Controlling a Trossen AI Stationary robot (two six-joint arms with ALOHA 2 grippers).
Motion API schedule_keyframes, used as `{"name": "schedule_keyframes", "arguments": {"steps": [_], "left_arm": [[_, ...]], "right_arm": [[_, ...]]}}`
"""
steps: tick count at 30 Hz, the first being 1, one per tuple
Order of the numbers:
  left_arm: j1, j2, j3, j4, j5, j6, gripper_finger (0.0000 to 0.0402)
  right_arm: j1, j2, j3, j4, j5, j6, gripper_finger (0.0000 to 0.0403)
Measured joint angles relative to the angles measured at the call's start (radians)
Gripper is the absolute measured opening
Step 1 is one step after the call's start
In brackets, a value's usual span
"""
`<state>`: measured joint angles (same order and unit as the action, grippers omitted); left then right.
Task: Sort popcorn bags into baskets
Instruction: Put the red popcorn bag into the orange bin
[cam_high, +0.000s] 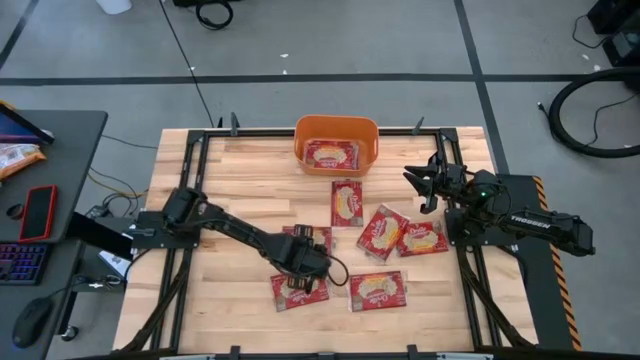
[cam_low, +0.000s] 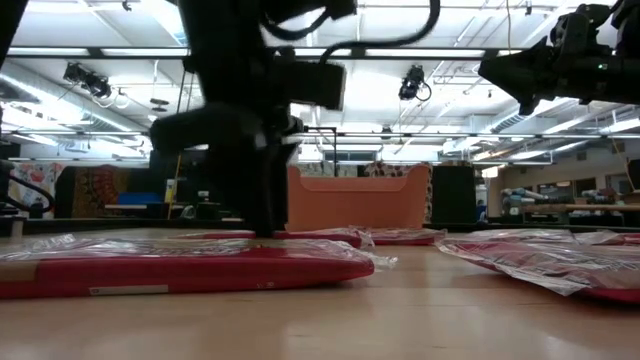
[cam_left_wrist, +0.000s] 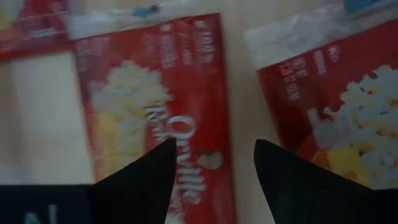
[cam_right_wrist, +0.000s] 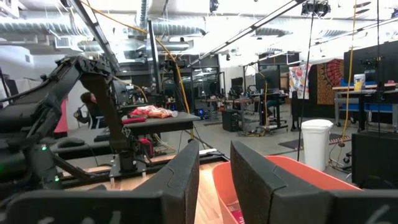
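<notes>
Several red popcorn bags lie flat on the wooden table: one (cam_high: 346, 203) near the orange bin, two (cam_high: 383, 232) (cam_high: 422, 238) to its right, two (cam_high: 300, 290) (cam_high: 377, 290) at the near side. One more bag (cam_high: 331, 154) lies inside the orange bin (cam_high: 337, 122) at the far edge. My left gripper (cam_high: 305, 258) is open and points down over another bag (cam_left_wrist: 155, 93), close to that bag's long edge. My right gripper (cam_high: 424, 190) is open and raised in the air to the right of the bin (cam_right_wrist: 280, 174). My left gripper (cam_left_wrist: 214, 158) comes from above, with one finger (cam_left_wrist: 149, 177) over the bag's printed face and the other (cam_left_wrist: 286, 177) over the gap toward a neighbouring bag (cam_left_wrist: 336, 99). I cannot tell whether the fingertips touch the bag.
A black metal frame (cam_high: 190, 150) runs round the tabletop. A dark side desk (cam_high: 60, 150) at the left carries a red phone (cam_high: 40, 212), a keyboard and a mouse. Bare wood (cam_high: 230, 190) lies between the left arm and the bin.
</notes>
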<state>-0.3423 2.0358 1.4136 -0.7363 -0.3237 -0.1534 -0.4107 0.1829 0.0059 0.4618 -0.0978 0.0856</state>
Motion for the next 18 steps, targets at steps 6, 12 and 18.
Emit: {"name": "schedule_keyframes", "arguments": {"steps": [6,12,18], "left_arm": [[0.000,0.036,0.001,-0.013,-0.028,-0.001,0.0217],[0.005,0.039,-0.001,-0.037,-0.077,0.000,0.0185],[0.015,0.039,-0.001,-0.069,-0.097,-0.018,0.0091]], "right_arm": [[0.000,0.000,0.000,-0.001,0.000,-0.001,0.0096],[0.000,0.000,0.000,0.001,0.000,0.000,0.0096],[0.000,0.000,0.000,0.001,0.000,0.000,0.0096]]}}
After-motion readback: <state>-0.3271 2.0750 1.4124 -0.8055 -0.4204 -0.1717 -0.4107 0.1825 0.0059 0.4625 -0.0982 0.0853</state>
